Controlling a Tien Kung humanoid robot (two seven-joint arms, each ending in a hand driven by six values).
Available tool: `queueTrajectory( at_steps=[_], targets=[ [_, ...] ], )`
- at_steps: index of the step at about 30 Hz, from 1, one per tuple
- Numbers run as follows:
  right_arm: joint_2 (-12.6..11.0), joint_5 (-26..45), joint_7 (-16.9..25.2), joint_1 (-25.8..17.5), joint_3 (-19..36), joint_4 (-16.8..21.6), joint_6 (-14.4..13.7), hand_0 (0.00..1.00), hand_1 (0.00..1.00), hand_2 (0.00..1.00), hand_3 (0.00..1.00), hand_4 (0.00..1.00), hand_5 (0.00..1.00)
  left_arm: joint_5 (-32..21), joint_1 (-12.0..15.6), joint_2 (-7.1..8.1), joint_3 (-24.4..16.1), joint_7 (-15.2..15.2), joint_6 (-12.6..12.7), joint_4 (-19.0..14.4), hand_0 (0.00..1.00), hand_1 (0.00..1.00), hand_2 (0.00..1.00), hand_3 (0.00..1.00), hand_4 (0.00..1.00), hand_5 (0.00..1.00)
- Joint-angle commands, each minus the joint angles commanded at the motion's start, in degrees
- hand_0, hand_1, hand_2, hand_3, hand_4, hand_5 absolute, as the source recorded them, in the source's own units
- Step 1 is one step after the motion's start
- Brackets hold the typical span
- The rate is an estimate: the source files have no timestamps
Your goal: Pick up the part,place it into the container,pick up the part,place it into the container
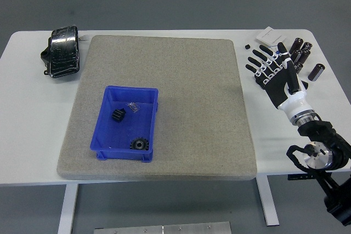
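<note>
White surface: a broad tabletop running the full width of the view; its near edge lies toward the bottom; grey floor shows beyond its far edge
Mat: a large beige-grey felt-like sheet covering the middle of the surface; lying flat; the container stands on its left half
Right arm: black, coming in from the lower right corner and reaching forward over the right end of the surface, beside the mat's right edge
Container: a blue plastic bin, open at the top, upright on the mat, well apart from the hand
Black bundle: a dark, glossy wrapped object at the far left of the surface, just beside the mat's left edge
Right hand: black and white, palm up over the right end of the surface; fingers released, spread and stretched forward, grasping nothing; it lies above the loose items there and hides some of them
Loose items: a white box at the far right; dark cylinders clustered just beside the hand, one more cylinder a little apart to the right
Parts: one black gear near the container's front wall; a second black gear nearer its middle; a small clear bag just beside that one; all three inside the container
</note>
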Motion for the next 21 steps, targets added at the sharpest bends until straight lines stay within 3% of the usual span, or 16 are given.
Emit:
queueTrajectory(
  at_steps=[21],
  targets=[
    [-0.3,-2.1,-0.3,-0.4,2.8,1.2,-0.8,0.797,0.758,0.770,0.733,0.905,0.726,0.0,-0.3,-0.07,0.1,0.0,0.0,0.0,0.686,0.669,0.644,0.570,0.708,0.282]
  ],
)
